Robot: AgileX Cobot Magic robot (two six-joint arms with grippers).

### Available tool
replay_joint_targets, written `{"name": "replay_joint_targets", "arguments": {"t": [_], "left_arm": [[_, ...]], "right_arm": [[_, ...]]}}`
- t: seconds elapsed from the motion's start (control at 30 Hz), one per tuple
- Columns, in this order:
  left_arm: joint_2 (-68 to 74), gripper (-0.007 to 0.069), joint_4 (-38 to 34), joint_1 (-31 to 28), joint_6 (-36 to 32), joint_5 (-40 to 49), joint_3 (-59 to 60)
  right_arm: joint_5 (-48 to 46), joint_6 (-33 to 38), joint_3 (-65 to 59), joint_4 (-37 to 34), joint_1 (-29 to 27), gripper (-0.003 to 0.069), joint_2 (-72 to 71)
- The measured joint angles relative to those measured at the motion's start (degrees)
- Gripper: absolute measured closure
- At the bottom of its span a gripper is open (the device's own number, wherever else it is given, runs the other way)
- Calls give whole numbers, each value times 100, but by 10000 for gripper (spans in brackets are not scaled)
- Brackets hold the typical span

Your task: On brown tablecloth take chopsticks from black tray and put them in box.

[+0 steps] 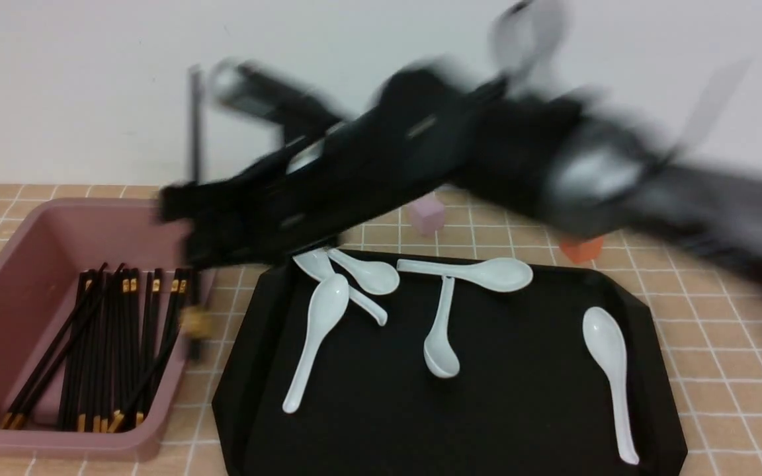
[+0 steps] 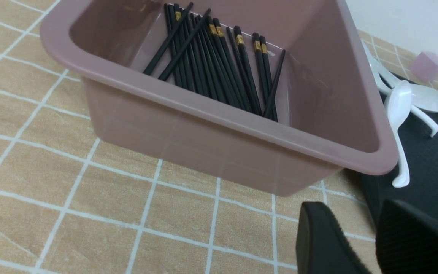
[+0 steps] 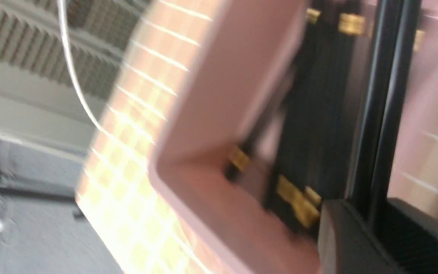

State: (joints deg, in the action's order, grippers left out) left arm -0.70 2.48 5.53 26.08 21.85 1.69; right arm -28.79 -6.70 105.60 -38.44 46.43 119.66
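Tan cloth (image 1: 725, 330) lies below our right pincer (image 1: 179, 228), which pinches chopsticks (image 1: 194, 284) near the box (image 1: 156, 439) beneath it.

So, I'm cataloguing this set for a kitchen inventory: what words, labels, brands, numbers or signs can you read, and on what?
No readable text anywhere.
The chopsticks in the box have gold bands; any marks on them are too small or blurred to read.
The spoons, tray and box show no lettering.
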Motion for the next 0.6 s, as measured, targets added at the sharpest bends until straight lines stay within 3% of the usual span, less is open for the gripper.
{"name": "replay_joint_targets", "arguments": {"t": [0.43, 0.6], "left_arm": [[0, 386, 0, 0, 0, 0, 0], [0, 386, 0, 0, 0, 0, 0]], "right_arm": [[806, 31, 1356, -359, 334, 521, 1752], [631, 362, 1379, -354, 334, 410, 1729]]}}
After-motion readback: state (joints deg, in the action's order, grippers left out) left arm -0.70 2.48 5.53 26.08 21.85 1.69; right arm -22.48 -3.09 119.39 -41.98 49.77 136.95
